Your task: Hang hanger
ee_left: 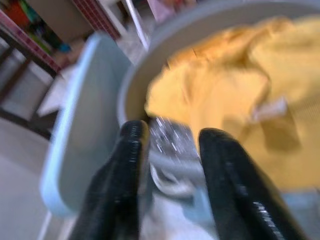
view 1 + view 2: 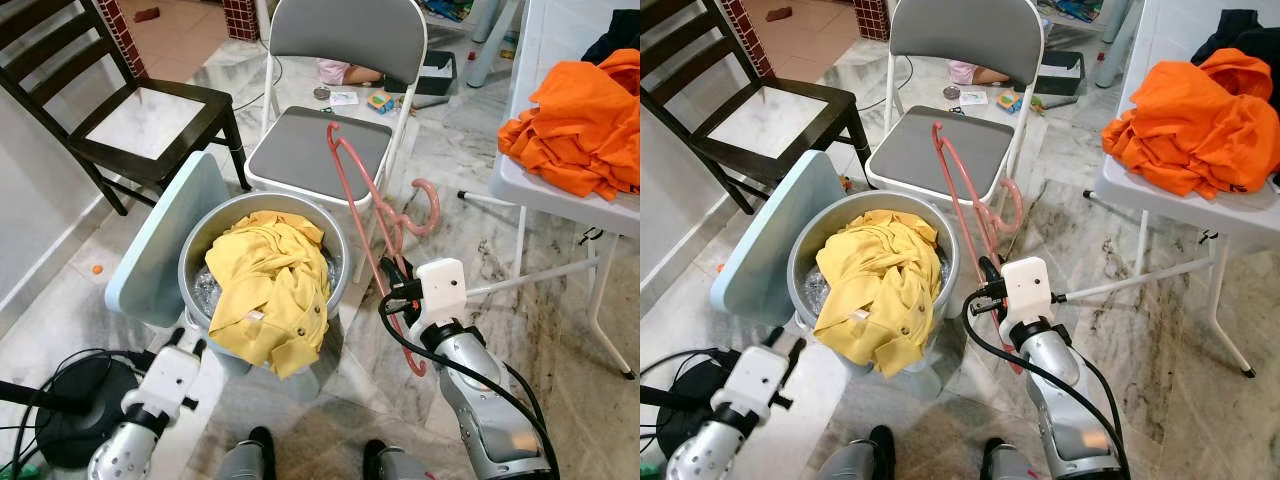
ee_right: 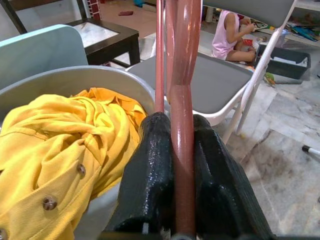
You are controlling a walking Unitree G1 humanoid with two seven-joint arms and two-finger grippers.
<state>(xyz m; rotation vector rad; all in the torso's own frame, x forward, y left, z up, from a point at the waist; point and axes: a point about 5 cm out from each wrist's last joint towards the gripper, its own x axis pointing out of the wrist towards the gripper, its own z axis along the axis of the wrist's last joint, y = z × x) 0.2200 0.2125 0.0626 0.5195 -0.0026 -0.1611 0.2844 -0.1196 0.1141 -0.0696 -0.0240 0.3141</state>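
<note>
The right gripper [image 3: 182, 165] clamps the pink hanger [image 2: 365, 195] upright for carrying; at 8 o'clock, the left gripper's [image 1: 170, 165] 2 fingers gape empty.

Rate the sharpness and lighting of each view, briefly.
Left and right eye views: sharp, evenly daylit, soft shadows under the grey folding chair. Left wrist view: heavily motion-blurred, the yellow shirt and basin smeared, the open left tool soft. Right wrist view: crisp, the right tool shut on the pink hanger, background slightly soft.
</note>
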